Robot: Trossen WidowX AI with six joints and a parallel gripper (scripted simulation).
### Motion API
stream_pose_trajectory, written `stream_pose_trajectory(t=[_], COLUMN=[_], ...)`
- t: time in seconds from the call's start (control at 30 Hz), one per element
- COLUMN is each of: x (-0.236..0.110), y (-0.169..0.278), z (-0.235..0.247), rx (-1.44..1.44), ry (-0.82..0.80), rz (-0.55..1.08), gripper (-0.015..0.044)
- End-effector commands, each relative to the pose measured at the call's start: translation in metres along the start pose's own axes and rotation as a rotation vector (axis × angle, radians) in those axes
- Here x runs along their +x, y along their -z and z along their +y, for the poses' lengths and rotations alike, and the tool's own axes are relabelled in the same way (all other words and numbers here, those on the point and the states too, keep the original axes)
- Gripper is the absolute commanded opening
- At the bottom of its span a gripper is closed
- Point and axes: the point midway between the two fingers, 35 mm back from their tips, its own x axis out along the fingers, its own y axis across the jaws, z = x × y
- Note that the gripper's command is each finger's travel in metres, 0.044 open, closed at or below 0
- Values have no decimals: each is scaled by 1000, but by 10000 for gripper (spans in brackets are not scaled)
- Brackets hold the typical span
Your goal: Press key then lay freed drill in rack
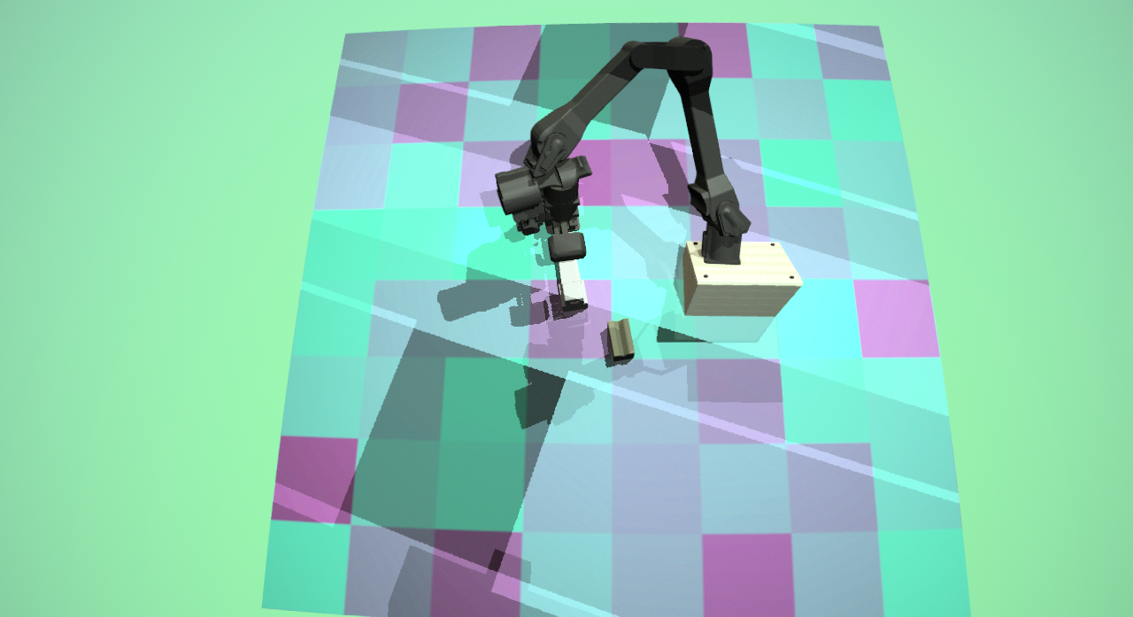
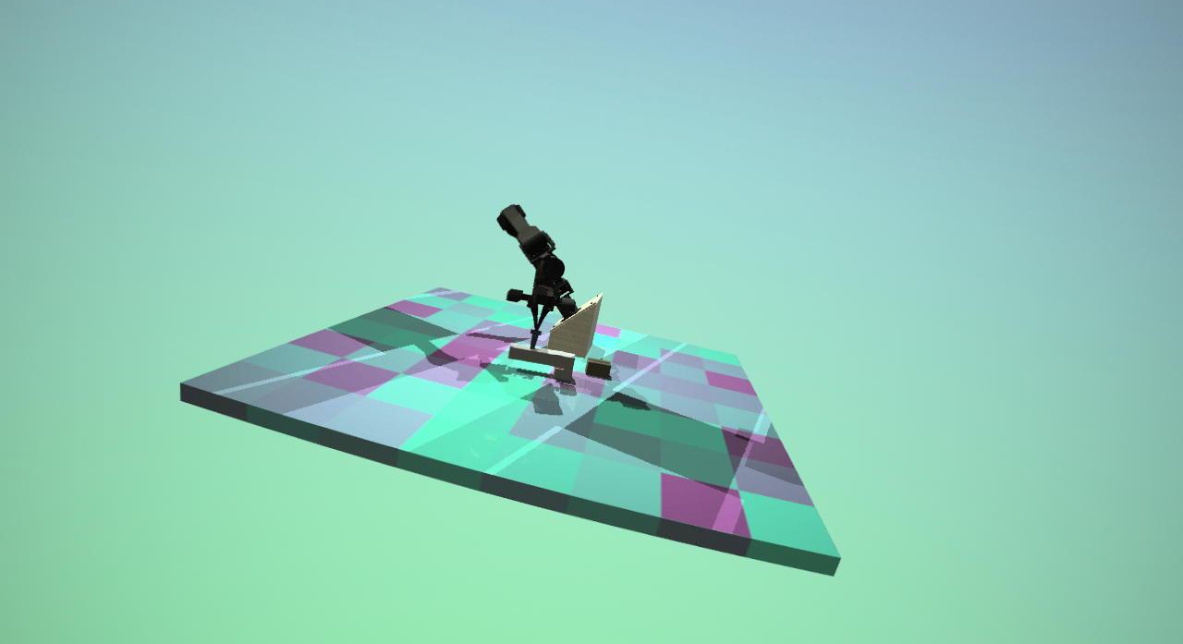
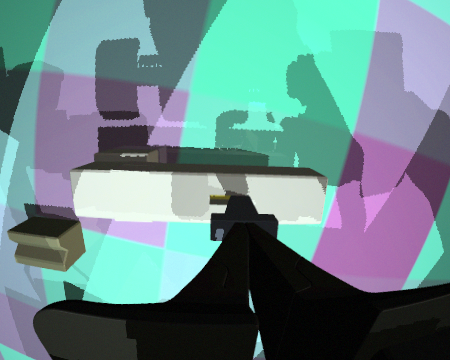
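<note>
A: Top view, quick. Black arm (image 1: 701, 130) rises from a pale wood-grain block (image 1: 740, 290), arches over and drops its wrist down. End effector (image 1: 567, 247) sits over the far end of a long whitish block (image 1: 571, 284).
B: Rack?
A: Small olive grooved rack (image 1: 619, 339) on the table (image 1: 554, 471), near the block's other end, apart from it. Table is a flat checkered slab, teal, purple and grey squares, glossy.

B: Exterior view?
A: Arm (image 2: 542, 263) folded steeply, end effector (image 2: 534, 339) pointing straight down, tip on the block (image 2: 542, 356). Rack (image 2: 598, 367) just beside it.

B: Wrist view?
A: Fingers pressed together to a point, gripping nothing. Tip meets a small dark key (image 3: 244, 223) on the block's (image 3: 132, 196) side. A thin yellowish drill (image 3: 219, 199) shows in a slot just above the key, still in the block. Rack (image 3: 47, 243) off to the left.
</note>
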Motion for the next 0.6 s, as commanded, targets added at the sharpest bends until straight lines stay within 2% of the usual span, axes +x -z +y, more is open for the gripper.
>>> stream_pose_trajectory(t=[0.0, 0.2, 0.3, 0.5, 0.57], x=[24, 27, 15, -45, -52], y=[7, 7, 3, -4, -4], z=[-6, -7, -5, -1, -1], rx=[9, 9, 9, 8, 9], ry=[18, 18, 15, 14, 15], rz=[58, 58, 57, 58, 58], gripper=[0, 0, 79, 236, 289])
